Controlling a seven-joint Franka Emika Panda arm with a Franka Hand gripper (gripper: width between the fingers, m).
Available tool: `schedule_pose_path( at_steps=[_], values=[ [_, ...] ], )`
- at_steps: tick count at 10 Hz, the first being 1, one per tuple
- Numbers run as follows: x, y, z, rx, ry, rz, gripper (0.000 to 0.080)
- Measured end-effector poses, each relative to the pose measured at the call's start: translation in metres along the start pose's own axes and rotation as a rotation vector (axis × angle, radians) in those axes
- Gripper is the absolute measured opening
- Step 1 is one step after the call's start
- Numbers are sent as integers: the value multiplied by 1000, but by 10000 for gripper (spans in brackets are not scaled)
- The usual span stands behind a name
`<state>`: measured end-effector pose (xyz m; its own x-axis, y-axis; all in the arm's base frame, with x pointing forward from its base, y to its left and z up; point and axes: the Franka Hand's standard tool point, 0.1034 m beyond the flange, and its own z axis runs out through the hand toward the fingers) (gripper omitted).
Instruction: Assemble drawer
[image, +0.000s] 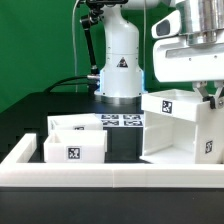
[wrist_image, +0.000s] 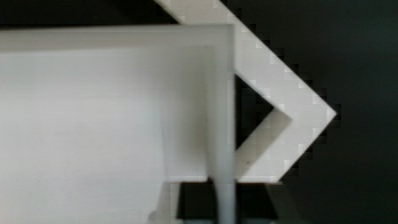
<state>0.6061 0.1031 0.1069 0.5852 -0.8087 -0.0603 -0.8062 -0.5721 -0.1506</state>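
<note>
Since no part was fitted into another, the assembly was judged barely begun. On the black counter (image: 25, 125), fenced at the front by a long low wall (image: 110, 178), the tall open-fronted box (image: 178, 130) was stood at the exterior view's right, and no tray was seen inside it. Apart from it, at that view's left, the nearer tray (image: 75, 150) was set just in front of the farther tray (image: 70, 124), with the marker board (image: 122, 121) lying flat behind them. The claw (image: 208, 97) was held at the top edge of the box's right-hand wall. It was clamped on the box's wall, and the wrist view was filled by a white panel of the box (wrist_image: 107, 110). Both trays were judged left to be slid into the box.
</note>
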Motion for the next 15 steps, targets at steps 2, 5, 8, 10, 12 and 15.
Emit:
schedule_pose_path(
  at_steps=[2,5,8,10,12,15],
  values=[
    [6,-2,0,26,-12,160,41],
    [9,-1,-1,33,-11,352,41],
    [10,-1,-1,39,-24,500,41],
    [15,-5,-1,46,-39,605,41],
    [20,-15,0,47,-42,604,41],
    [32,-29,2,69,-29,598,41]
  ],
)
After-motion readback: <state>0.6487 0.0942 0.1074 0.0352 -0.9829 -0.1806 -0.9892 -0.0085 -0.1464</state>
